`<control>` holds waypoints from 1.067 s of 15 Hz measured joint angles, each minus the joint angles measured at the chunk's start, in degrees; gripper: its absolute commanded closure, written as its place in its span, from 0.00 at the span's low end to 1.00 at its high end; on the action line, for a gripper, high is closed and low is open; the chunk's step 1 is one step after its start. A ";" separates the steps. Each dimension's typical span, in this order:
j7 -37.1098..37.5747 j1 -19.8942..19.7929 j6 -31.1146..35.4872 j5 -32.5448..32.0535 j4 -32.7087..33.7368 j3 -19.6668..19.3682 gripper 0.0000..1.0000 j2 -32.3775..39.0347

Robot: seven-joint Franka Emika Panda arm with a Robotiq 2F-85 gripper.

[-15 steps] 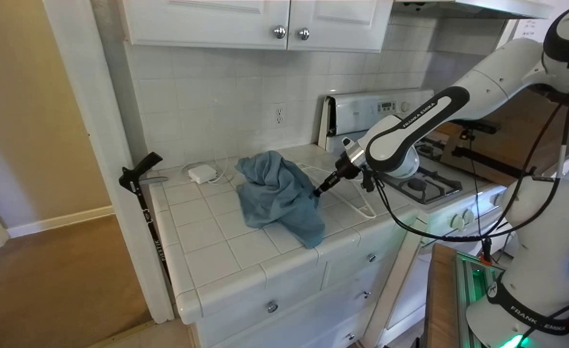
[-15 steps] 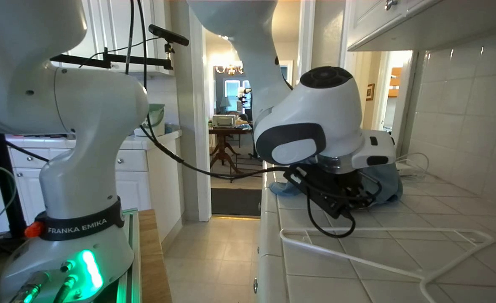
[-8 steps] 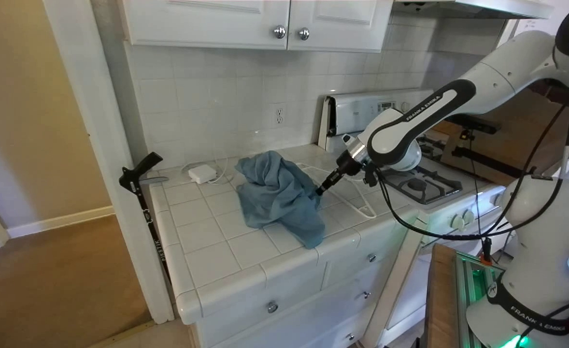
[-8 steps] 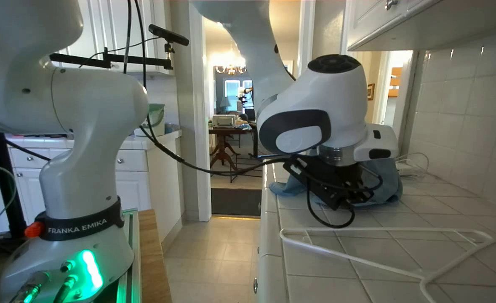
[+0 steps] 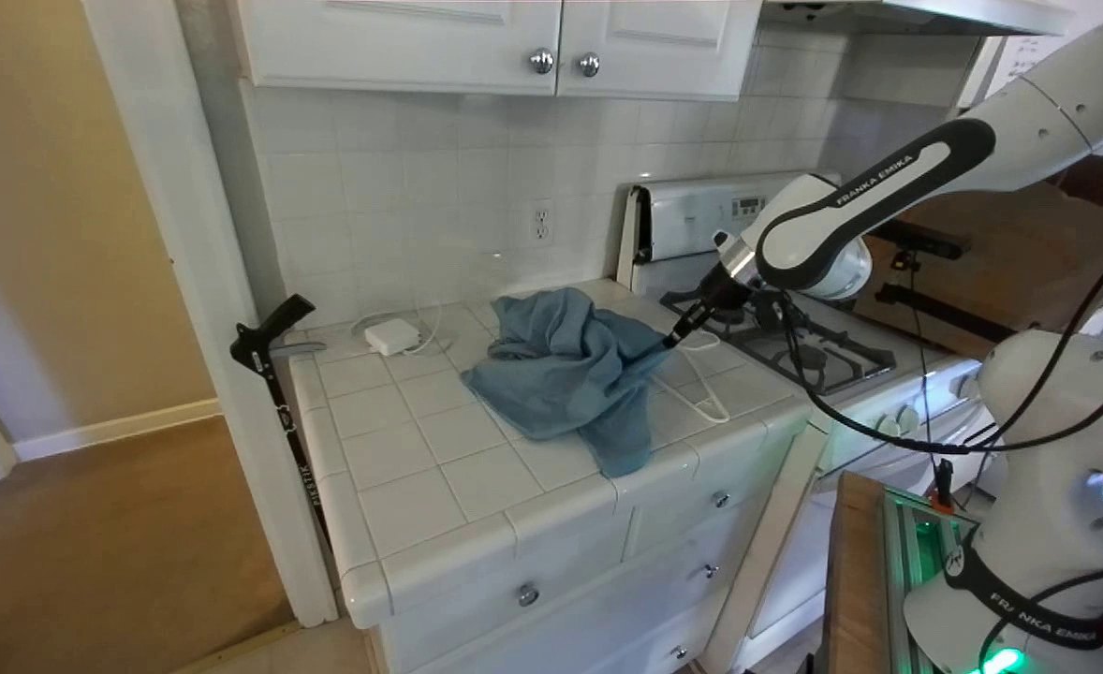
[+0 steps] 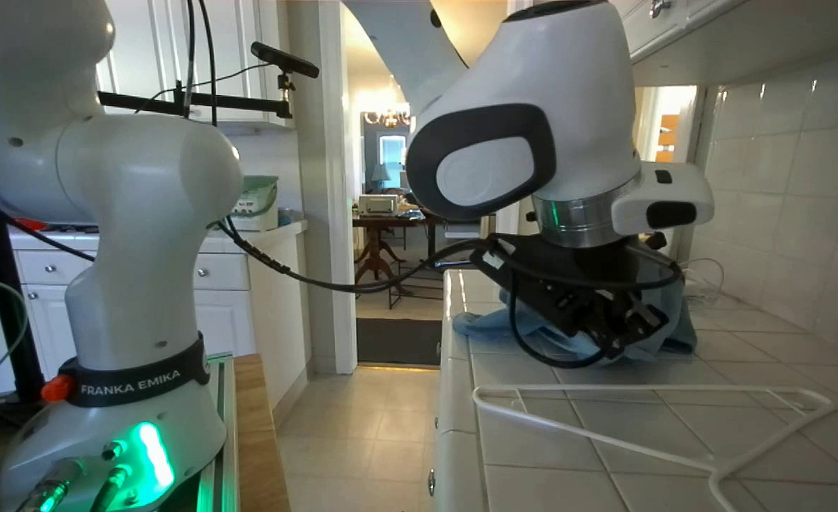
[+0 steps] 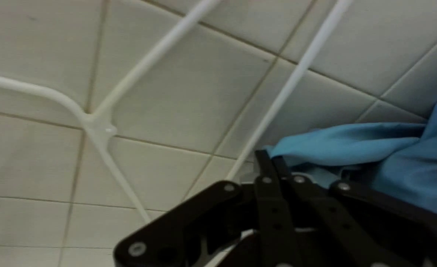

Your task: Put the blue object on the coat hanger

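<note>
Blue cloth lies at the centre of an exterior view, its edge pinched in the closed gripper. In the wrist view, the hanger spreads mostly left of the fingertips, its long bar slanting to upper right.

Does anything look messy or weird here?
Only the blue cloth: it's bunched up on the counter, not folded or hung, one bit pinched in the gripper. I see nothing spilled or broken.
</note>
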 measured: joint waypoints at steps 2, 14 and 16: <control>0.01 -3.60 1.62 0.01 -0.22 0.65 1.00 1.91; 0.01 6.63 8.49 0.14 -1.48 -13.72 1.00 6.08; 0.01 10.82 9.57 0.14 -1.47 -18.18 1.00 6.28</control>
